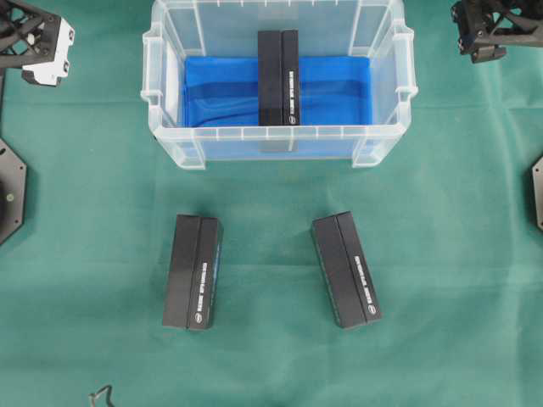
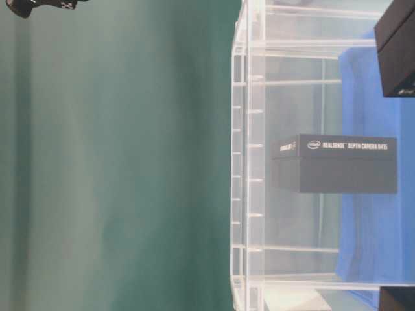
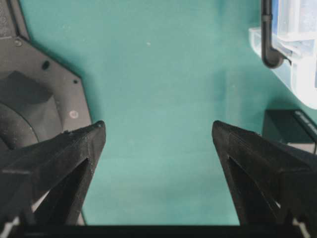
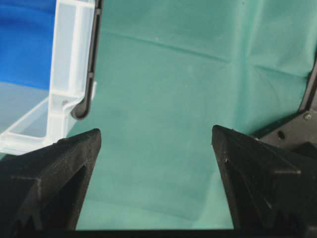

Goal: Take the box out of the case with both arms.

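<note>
The clear case (image 1: 280,133) stands at the back middle of the green cloth, with a blue liner (image 1: 339,89) on its floor. A black box (image 1: 279,76) lies on that liner at the case's middle. The table-level view shows the same box (image 2: 337,165) through the clear wall (image 2: 249,162). My left gripper (image 1: 34,38) hangs at the back left and my right gripper (image 1: 496,30) at the back right, both outside the case. Both wrist views show the jaws wide apart over bare cloth: left gripper (image 3: 158,131), right gripper (image 4: 156,136). Neither holds anything.
Two more black boxes lie on the cloth in front of the case, one at the left (image 1: 193,271) and one at the right (image 1: 345,270). The arm bases sit at the left edge (image 1: 10,191) and right edge (image 1: 537,193). A case handle (image 4: 89,74) shows beside the right jaws.
</note>
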